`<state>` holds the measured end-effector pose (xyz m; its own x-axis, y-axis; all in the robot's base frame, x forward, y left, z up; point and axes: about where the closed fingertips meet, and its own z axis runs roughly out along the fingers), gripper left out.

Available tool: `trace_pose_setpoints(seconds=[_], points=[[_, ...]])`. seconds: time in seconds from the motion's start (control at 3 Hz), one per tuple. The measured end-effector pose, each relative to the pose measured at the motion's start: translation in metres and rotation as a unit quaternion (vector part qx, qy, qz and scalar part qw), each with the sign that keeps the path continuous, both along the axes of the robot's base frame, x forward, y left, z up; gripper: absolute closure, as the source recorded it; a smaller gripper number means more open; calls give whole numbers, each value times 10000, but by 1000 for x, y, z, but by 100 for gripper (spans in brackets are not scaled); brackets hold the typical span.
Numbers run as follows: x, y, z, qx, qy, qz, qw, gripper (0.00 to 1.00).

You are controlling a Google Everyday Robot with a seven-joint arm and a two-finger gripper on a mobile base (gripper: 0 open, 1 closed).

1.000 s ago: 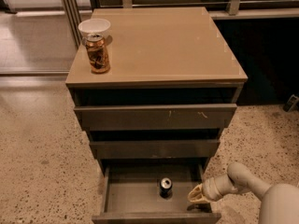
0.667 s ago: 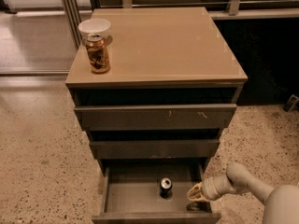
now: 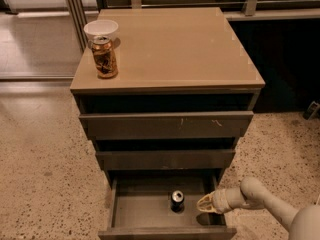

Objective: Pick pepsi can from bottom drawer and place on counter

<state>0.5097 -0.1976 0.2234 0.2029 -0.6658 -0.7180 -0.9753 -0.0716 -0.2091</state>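
The pepsi can (image 3: 177, 200) stands upright in the middle of the open bottom drawer (image 3: 145, 211), dark with a silver top. My gripper (image 3: 202, 204) is inside the drawer at its right side, just right of the can and apart from it, pointing left toward it. The arm (image 3: 267, 204) comes in from the lower right. The counter (image 3: 175, 46) is the tan top of the cabinet above.
A brown-and-gold patterned can (image 3: 104, 57) stands at the counter's left edge with a white bowl (image 3: 101, 29) just behind it. The two upper drawers (image 3: 165, 126) are slightly open. Speckled floor lies around the cabinet; a dark wall is at the right.
My gripper has moved a little to the left inside the drawer, closer to the pepsi can. The can has not moved.
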Motion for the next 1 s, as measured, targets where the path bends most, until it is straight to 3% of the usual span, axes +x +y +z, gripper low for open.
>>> trace_pose_setpoints(seconds=[0.33, 1.0], points=[[11, 7, -12, 166, -141, 0, 9998, 36], [34, 18, -39, 495, -120, 21, 9987, 37]])
